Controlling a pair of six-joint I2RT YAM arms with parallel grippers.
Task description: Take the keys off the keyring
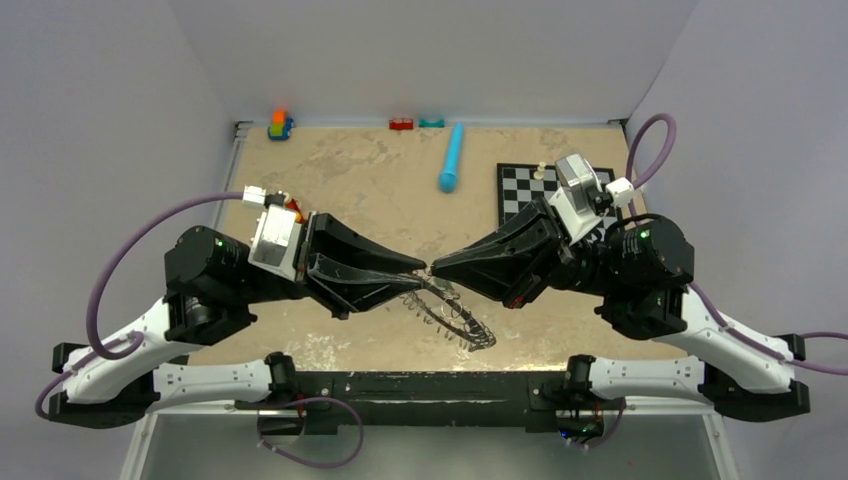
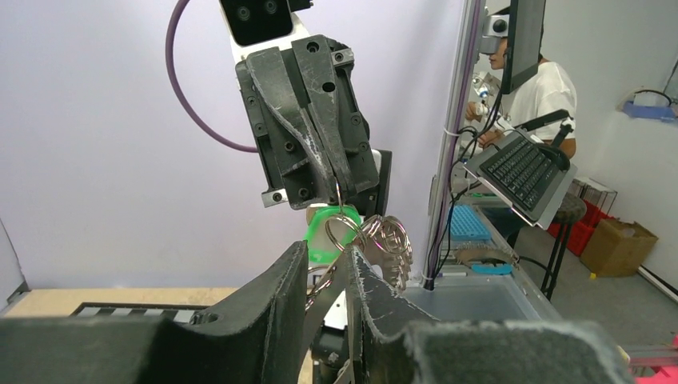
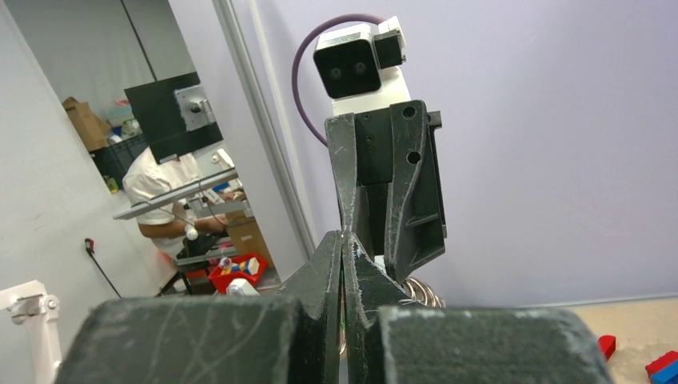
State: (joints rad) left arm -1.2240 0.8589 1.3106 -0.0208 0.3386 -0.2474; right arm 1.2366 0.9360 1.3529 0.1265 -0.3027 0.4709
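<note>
The keyring point(image 1: 478, 322), a thin grey hoop rimmed with silver keys point(image 1: 446, 316), hangs tilted just under the two gripper tips over the table's near middle. My left gripper point(image 1: 418, 272) comes from the left; in the left wrist view its jaws point(image 2: 326, 254) stand slightly apart with rings of the keyring between them. My right gripper point(image 1: 436, 268) comes from the right, shut on a small ring at the green-headed key point(image 2: 321, 237); it also shows in its own view point(image 3: 344, 240). A bunch of silver keys point(image 2: 397, 248) dangles beside it.
A black-and-white chessboard point(image 1: 520, 192) with a white piece point(image 1: 541, 172) lies at the back right. A blue cylinder point(image 1: 452, 158) lies at the back middle. Small toy blocks point(image 1: 280, 125) sit along the back edge.
</note>
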